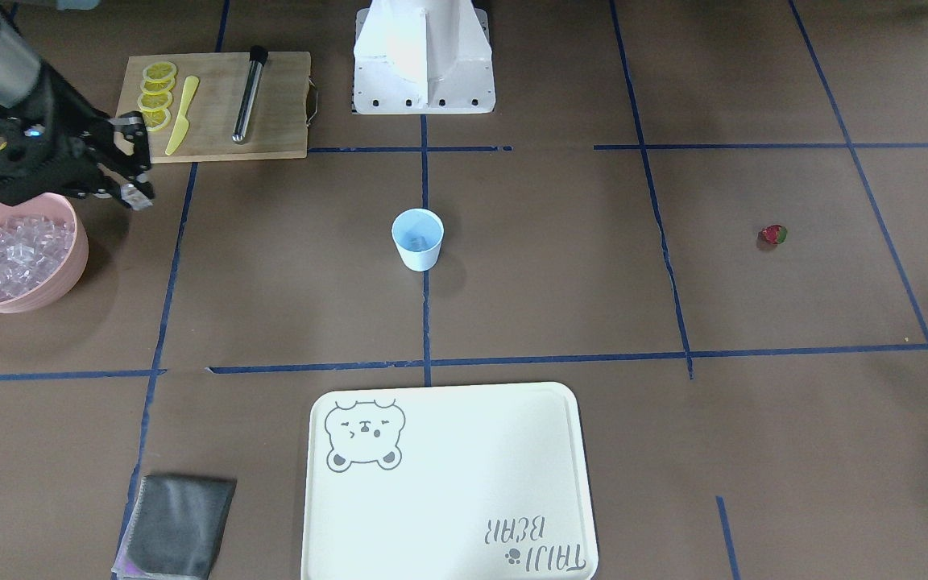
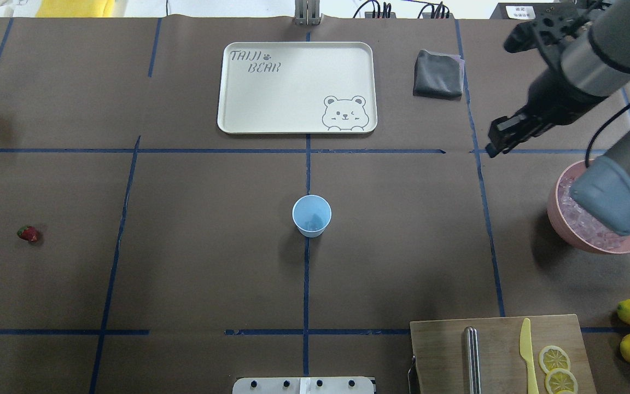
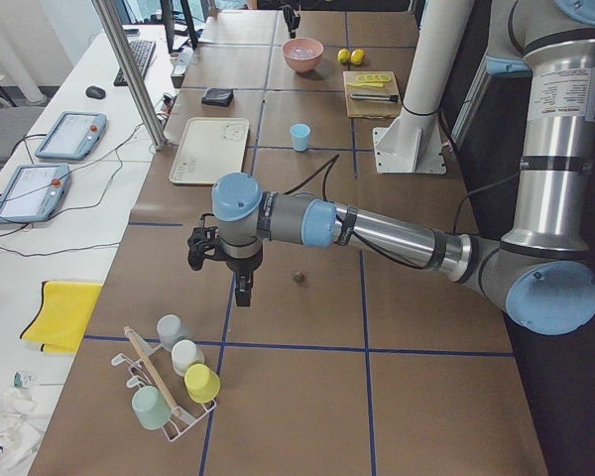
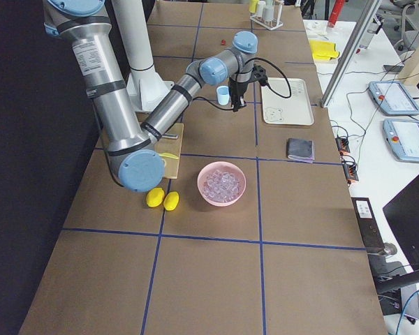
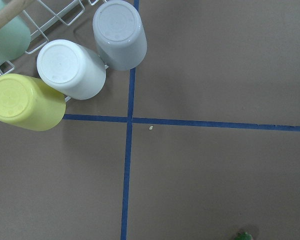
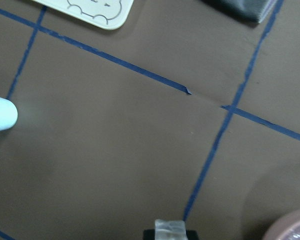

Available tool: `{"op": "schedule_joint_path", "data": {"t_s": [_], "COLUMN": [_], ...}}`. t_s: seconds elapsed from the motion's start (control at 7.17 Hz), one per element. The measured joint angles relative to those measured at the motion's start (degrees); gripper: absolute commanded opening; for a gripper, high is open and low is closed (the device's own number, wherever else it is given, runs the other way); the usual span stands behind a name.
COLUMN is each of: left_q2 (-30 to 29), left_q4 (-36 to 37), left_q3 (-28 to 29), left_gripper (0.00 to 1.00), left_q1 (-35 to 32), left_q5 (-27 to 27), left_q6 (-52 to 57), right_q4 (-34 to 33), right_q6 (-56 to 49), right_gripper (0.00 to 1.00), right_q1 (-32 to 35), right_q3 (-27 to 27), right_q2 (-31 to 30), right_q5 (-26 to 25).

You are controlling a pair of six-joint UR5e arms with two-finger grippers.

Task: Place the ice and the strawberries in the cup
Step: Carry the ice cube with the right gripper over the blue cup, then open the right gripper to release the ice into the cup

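Cup (image 1: 417,242) stands mid-table; strawberry (image 1: 772,235) lies well apart; ice (image 1: 11,248) fills the pink bowl (image 1: 73,272). We find right gripper (image 1: 135,161) jaws closed on an ice cube, near that bowl; left gripper (image 3: 241,288) jaws, empty; whether open or closed, we cannot tell.

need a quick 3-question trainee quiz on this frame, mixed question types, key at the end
1. True or false: the strawberry lies inside the cup.
2. The cup is: A) upright, mouth up B) on its side C) upside down.
3. Fill in: the ____ gripper hangs near the strawberry.

Key
1. False. It lies on the table, far from the cup.
2. A.
3. Left. The exterior left view shows the left gripper close to it.
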Motion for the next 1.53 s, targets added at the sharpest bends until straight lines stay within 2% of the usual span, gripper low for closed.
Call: {"op": "schedule_joint_path", "data": {"t_s": [0.42,0.7,0.84,1.12,1.26,1.4,1.53], "left_q2": [-0.1,0.0,0.0,0.0,0.0,0.0,0.0], "left_q4": [-0.1,-0.1,-0.1,-0.1,-0.1,-0.1,-0.2], "left_q3": [0.6,0.7,0.8,0.9,0.9,0.9,0.9], "left_gripper": [1.00,1.00,1.00,1.00,1.00,1.00,1.00], "left_q1": [0.4,0.9,1.0,1.0,1.0,1.0,1.0], "left_q5": [0.2,0.2,0.3,0.3,0.3,0.3,0.2], "left_q6": [0.0,0.0,0.0,0.0,0.0,0.0,0.0], "right_q4": [0.8,7.4,10.3,11.9,12.0,12.1,12.4], "right_q6": [18.4,28.3,31.0,32.6,32.7,32.7,32.7], "right_gripper": [0.00,0.00,0.00,0.01,0.23,0.74,0.84], "right_q1": [-11.6,-18.6,-21.3,-24.3,-24.8,-24.9,-24.8], "right_q3": [-7.1,-15.3,-19.2,-21.9,-22.2,-22.2,-22.0], "right_q2": [12.4,18.3,20.0,21.0,21.0,21.1,21.2], "right_q5": [-8.1,-15.2,-18.2,-20.6,-20.9,-20.9,-20.9]}}
